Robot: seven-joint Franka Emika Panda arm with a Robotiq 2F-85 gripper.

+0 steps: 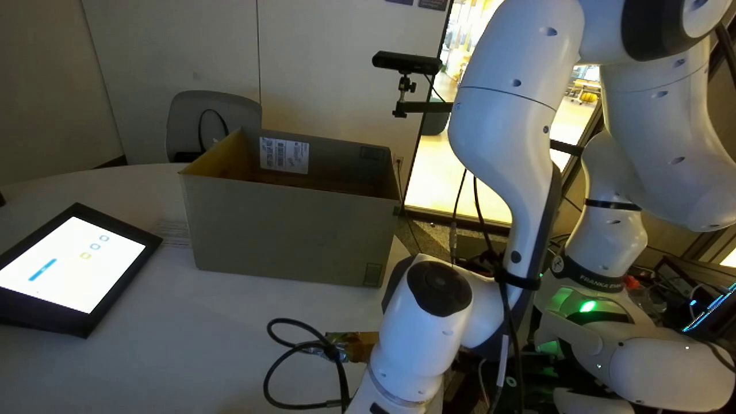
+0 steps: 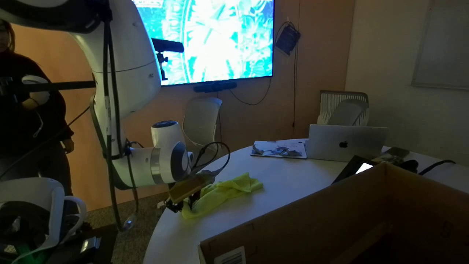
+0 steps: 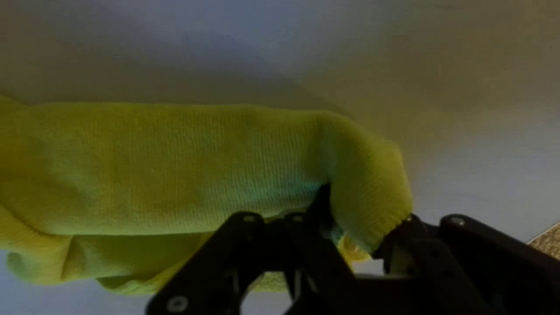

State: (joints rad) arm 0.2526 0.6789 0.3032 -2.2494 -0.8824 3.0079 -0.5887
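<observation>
"Lying on the table, is it — the yellow cloth (image 3: 183, 170)?"

"Yes, crumpled on the white table (image 2: 293, 179), near its edge. The near end of it is at the gripper (image 3: 356, 223); the rest runs off past the fingers to the left side of the wrist view, resting on the tabletop in loose folds."

"So where is it, measured from the gripper?"

"Right at the tips, and touching. In an exterior view the gripper is low over the cloth's near end, and the cloth spreads outward from there, away from the arm (image 2: 124, 80)."

"And how do the fingers stand?"

"Part-way together. A thick fold rises between the 2 black fingertips (image 3: 321, 214) and meets both — that fold is what they have hold of. How tight the pinch is, I can't make out."

"What else is on the table?"

"A cardboard box (image 1: 293, 230), seen in both exterior views and apart from the cloth. Near the box, in an exterior view, a dark-framed tablet (image 1: 75, 264) has its screen lit. Well apart from the cloth there's a silver laptop (image 2: 346, 143), with papers (image 2: 279, 149) just beside it."

"Anything past the table?"

"A pale chair (image 2: 201, 121) below a bright wall screen (image 2: 216, 40), and 1 person (image 2: 22, 124) in dark clothes, standing at the edge of that exterior view."
</observation>
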